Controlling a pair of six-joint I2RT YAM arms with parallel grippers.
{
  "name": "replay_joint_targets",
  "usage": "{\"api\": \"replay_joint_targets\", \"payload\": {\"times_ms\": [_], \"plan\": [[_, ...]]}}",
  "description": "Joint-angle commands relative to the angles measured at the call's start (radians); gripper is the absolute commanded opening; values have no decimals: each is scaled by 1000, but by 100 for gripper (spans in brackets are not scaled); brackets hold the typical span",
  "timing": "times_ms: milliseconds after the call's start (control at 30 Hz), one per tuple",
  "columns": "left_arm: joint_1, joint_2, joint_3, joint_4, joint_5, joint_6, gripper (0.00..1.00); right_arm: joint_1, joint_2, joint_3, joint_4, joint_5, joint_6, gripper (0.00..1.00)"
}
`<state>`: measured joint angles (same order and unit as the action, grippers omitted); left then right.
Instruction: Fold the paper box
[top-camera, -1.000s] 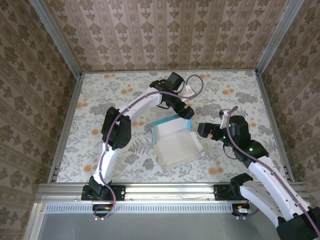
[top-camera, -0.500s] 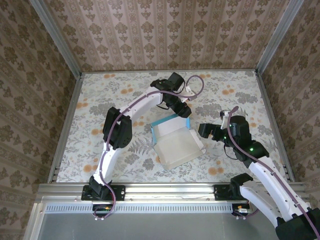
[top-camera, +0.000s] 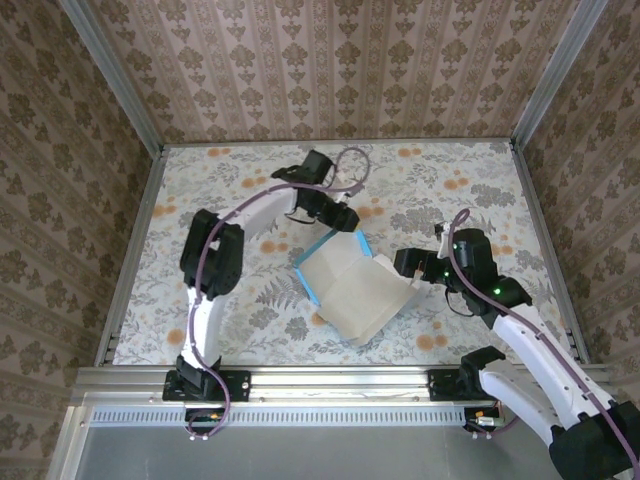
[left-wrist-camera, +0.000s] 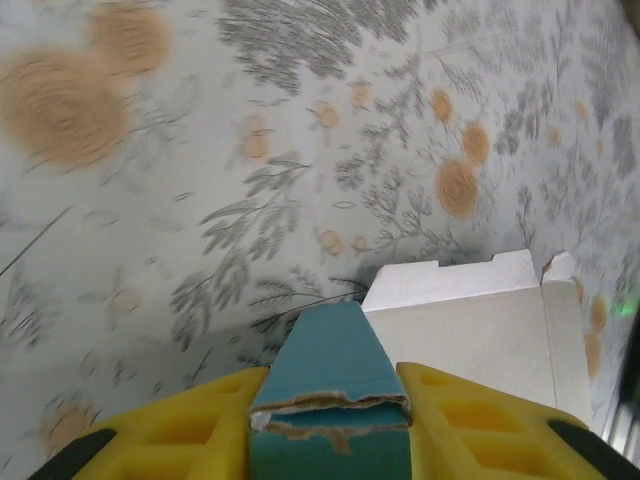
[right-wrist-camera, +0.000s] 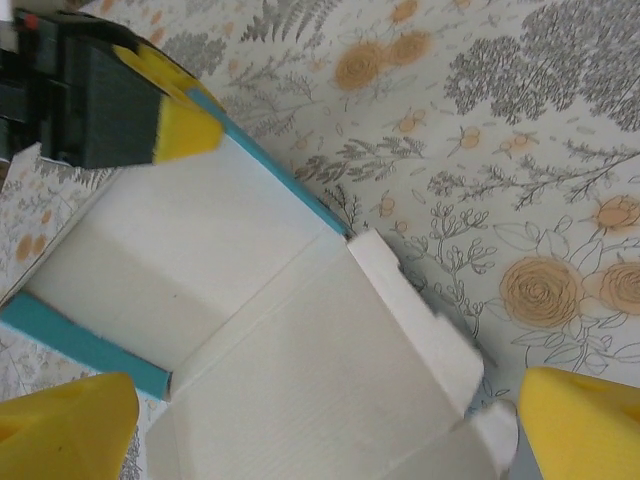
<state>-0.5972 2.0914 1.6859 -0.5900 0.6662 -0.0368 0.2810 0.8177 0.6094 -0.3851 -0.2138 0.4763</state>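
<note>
The box (top-camera: 355, 290) lies near the middle of the tabletop (top-camera: 480, 180), partly formed, with its off-white inside facing up. Your left jaws pinch its far blue wall (left-wrist-camera: 335, 350), which sits doubled between the yellow pads (left-wrist-camera: 190, 420). Your right jaws gape wide at the box's right edge, with the notched side flap (right-wrist-camera: 420, 330) beyond and below them, not closed on it. To do this step well, it seems best to hold the far wall firmly. Then raise the flap slowly along its crease so the thin card neither buckles nor slides.
</note>
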Motion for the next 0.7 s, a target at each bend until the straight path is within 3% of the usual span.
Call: {"api": "replay_joint_targets", "payload": {"times_ms": [0, 133, 233, 533, 667], "plan": [[75, -121, -180, 268, 95, -201, 38, -4, 53, 48, 15, -58, 13, 98], [178, -226, -446, 582, 133, -402, 38, -2, 116, 88, 29, -119, 18, 96], [223, -284, -596, 723, 116, -494, 38, 6, 163, 116, 37, -167, 24, 94], [299, -337, -912, 1164, 78, -764, 38, 79, 298, 169, 42, -174, 54, 91], [312, -344, -997, 1267, 53, -816, 38, 103, 385, 195, 45, -217, 47, 90]]}}
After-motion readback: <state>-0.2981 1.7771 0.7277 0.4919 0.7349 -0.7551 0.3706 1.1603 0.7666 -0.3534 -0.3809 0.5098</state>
